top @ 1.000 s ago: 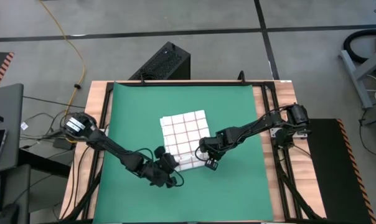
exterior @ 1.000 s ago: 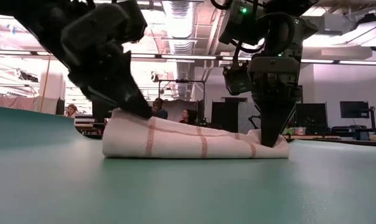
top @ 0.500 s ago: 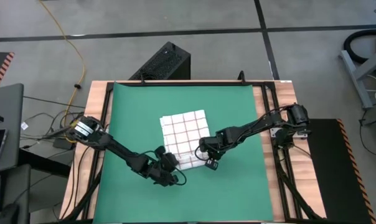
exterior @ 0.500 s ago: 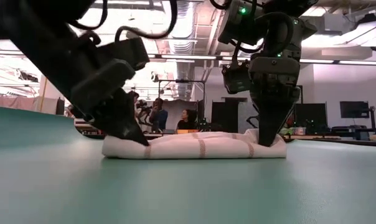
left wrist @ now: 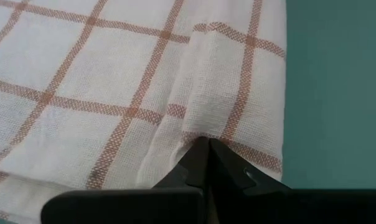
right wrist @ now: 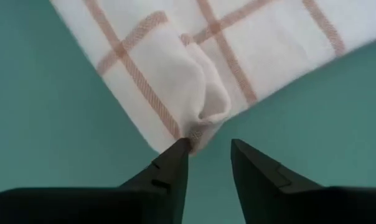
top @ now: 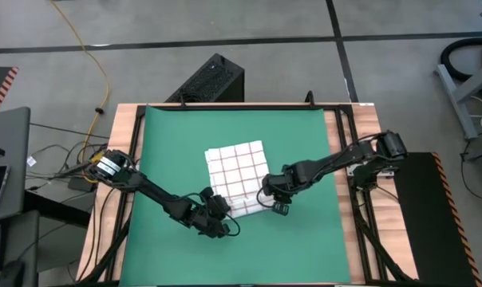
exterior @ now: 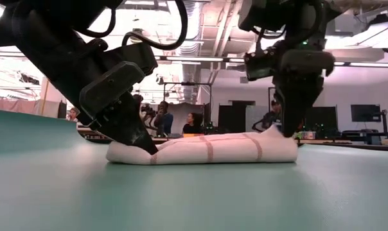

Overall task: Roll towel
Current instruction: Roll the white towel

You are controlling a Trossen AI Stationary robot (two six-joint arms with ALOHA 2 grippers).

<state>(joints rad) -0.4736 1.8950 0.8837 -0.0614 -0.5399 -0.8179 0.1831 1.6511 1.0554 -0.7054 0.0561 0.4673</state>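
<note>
High view: towel (top: 238, 177) lies mid-mat (top: 305, 135), near edge rolled. Left gripper (top: 218, 217) and right gripper (top: 274, 199) sit at the roll's two ends.
Low view: roll flat on mat, left gripper (exterior: 146, 145) tips against it.
Left wrist view: fingers (left wrist: 203, 163) pressed together at the cloth.
Right wrist view: fingers (right wrist: 175, 163) spread, one touching the corner.

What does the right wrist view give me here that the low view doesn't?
Only the right wrist view: the right tool stands open, one finger touching the towel corner, with bare green mat between the fingers. Only the low view: the left tool pressing on the towel's other end, and people in the room behind. Both: the towel's low folded edge lying on the mat.
</note>
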